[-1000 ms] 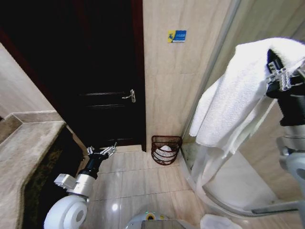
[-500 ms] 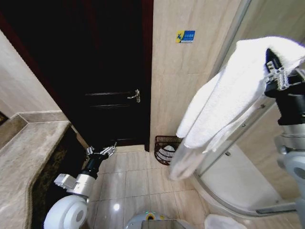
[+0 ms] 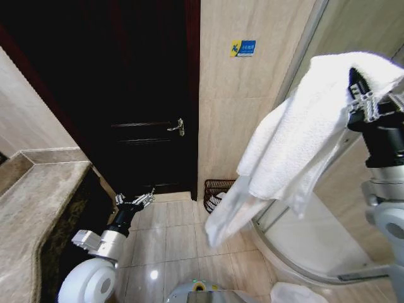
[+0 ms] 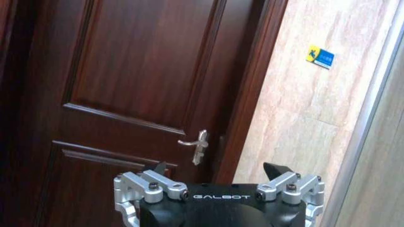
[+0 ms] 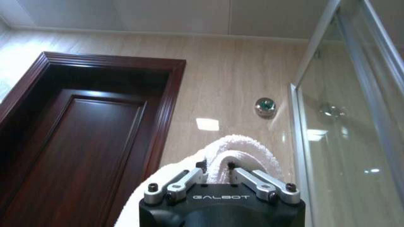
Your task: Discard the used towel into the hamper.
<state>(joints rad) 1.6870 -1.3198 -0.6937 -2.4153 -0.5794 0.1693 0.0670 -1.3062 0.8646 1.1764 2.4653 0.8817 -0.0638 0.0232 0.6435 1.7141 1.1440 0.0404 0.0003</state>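
Holding: a white towel (image 3: 297,132) is gripped high in the air by the right gripper (image 3: 365,104), its fingers pinched together on a fold of the cloth, as is seen in the right wrist view, where the towel (image 5: 237,151) bulges up between the closed fingers
Towel: it is draped down and to the left from the raised gripper, its lowest corner hanging loose well above the floor tiles (image 3: 170,237)
Hamper: the small dark open-weave hamper (image 3: 214,192) stands on the floor against the beige wall (image 3: 233,113), in the corner between the dark wooden door (image 3: 126,101) and the glass shower enclosure (image 3: 315,246); it is partly hidden behind the hanging towel
Left arm: the left gripper (image 3: 134,201) is held at about the height of the door handle, beside the stone counter (image 3: 38,196), with its fingers spread apart and nothing between them; in the left wrist view the open left gripper (image 4: 218,177) is pointed at the door handle (image 4: 197,143)
Progress: the towel is judged to be picked up and carried; it is not yet over the hamper, so bringing it above the opening and letting it go are left
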